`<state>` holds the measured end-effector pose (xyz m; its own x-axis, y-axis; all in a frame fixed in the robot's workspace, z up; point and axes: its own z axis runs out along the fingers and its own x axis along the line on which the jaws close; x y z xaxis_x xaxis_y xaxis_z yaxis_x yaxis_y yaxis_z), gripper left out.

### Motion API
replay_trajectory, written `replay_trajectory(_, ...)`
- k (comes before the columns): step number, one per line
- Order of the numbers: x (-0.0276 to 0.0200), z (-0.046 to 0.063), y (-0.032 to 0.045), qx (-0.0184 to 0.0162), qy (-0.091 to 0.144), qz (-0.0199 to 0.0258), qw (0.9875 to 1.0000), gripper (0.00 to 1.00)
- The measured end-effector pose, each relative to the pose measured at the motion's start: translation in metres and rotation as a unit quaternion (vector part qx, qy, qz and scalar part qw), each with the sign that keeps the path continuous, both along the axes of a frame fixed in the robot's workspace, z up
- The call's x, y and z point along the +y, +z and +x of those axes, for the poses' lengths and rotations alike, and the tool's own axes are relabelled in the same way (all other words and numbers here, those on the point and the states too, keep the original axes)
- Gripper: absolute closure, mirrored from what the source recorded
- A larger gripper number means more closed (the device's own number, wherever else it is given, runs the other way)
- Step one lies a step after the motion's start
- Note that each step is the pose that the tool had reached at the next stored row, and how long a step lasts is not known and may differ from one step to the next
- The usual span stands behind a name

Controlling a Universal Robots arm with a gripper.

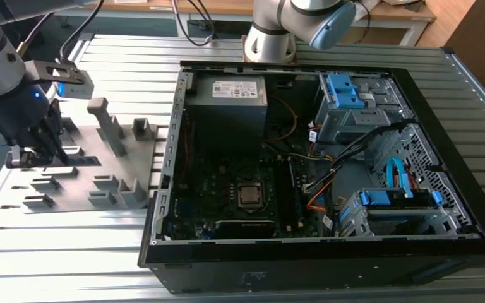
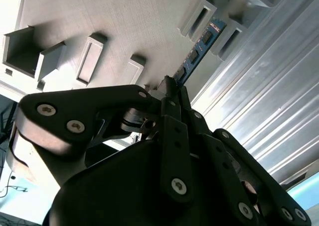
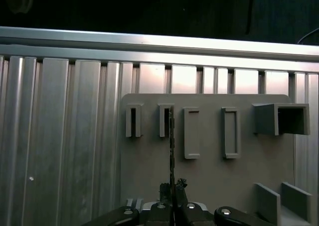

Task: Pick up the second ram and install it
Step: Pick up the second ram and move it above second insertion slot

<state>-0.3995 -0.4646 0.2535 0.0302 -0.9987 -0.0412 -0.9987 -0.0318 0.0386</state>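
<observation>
Second ram (image 2: 199, 44): blue-green board with black chips, held on edge above grey fixture plate (image 2: 124, 27). Far end appears between 2 raised holders near plate edge, beside slatted metal table (image 2: 264, 96). Gripper (image 3: 172, 185) clenched on stick's near end, 1 finger each side, in both wrist views. Exterior view: gripper low over plate, to exterior view's left of open computer case (image 1: 172, 164).
</observation>
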Motion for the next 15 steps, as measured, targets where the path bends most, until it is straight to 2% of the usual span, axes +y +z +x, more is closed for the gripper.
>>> replay_trajectory(15, 0.0000, 0.000, 0.0167, 0.0000, 0.000, 0.0000, 1.0000, 0.86)
